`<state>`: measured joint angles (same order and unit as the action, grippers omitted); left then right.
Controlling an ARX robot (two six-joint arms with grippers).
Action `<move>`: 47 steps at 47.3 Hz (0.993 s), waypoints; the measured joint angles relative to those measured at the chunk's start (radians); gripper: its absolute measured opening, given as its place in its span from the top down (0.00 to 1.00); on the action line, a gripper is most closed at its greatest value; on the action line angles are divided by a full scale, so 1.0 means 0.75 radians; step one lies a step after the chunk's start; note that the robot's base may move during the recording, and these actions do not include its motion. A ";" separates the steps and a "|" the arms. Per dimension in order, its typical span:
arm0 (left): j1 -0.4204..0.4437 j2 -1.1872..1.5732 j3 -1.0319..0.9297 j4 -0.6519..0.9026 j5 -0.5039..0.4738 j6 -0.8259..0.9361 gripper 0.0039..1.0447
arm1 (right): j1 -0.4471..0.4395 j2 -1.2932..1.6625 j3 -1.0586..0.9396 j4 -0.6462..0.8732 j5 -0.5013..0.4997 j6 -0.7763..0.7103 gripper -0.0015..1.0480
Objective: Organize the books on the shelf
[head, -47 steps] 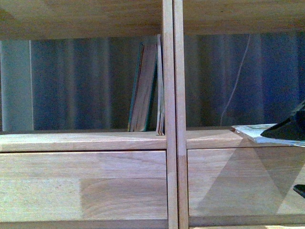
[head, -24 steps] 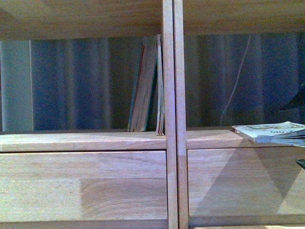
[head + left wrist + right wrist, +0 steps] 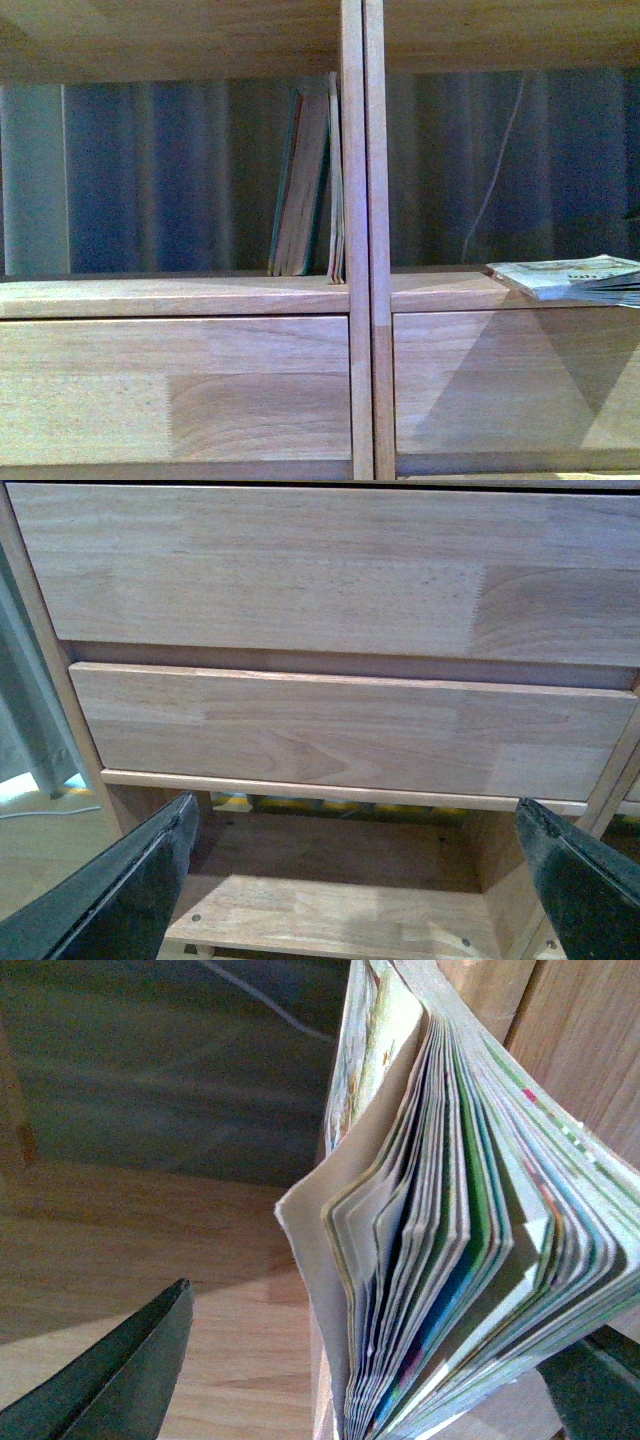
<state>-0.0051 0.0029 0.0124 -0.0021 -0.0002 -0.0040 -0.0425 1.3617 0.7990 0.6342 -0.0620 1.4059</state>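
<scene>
The white colourful softcover book (image 3: 560, 277) runs off the front view's right edge, so its far end is hidden and its cover print is too blurred to read. It lies flat on the surface of the right compartment of the light-wood shelf (image 3: 360, 200), near the front edge. Close up, its pages fan apart, their edges striped green, blue and red. My right gripper (image 3: 375, 1330) gapes wide around that fan, clamping nothing; I cannot tell whether one finger (image 3: 600, 1390) touches the pages. Thin tan-paged books (image 3: 305, 185) lean against the divider in the left compartment. My left gripper (image 3: 357, 815) is spread wide and bare before plain drawer fronts (image 3: 340, 730).
</scene>
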 joint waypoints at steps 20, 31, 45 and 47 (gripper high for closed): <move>0.000 0.000 0.000 0.000 0.000 0.001 0.07 | 0.017 0.001 0.001 0.000 0.049 0.016 0.31; 0.000 0.000 0.000 0.000 0.000 0.000 0.07 | 0.013 0.000 0.001 0.000 0.058 0.015 0.67; 0.000 0.000 0.000 0.000 0.000 0.001 0.07 | -0.034 -0.063 -0.065 0.033 -0.036 0.014 0.93; 0.000 0.000 0.000 0.000 0.000 0.000 0.07 | -0.049 -0.083 -0.078 0.039 -0.059 0.014 0.93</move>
<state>-0.0051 0.0029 0.0124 -0.0021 -0.0002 -0.0040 -0.0795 1.2991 0.7406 0.6636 -0.1062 1.4166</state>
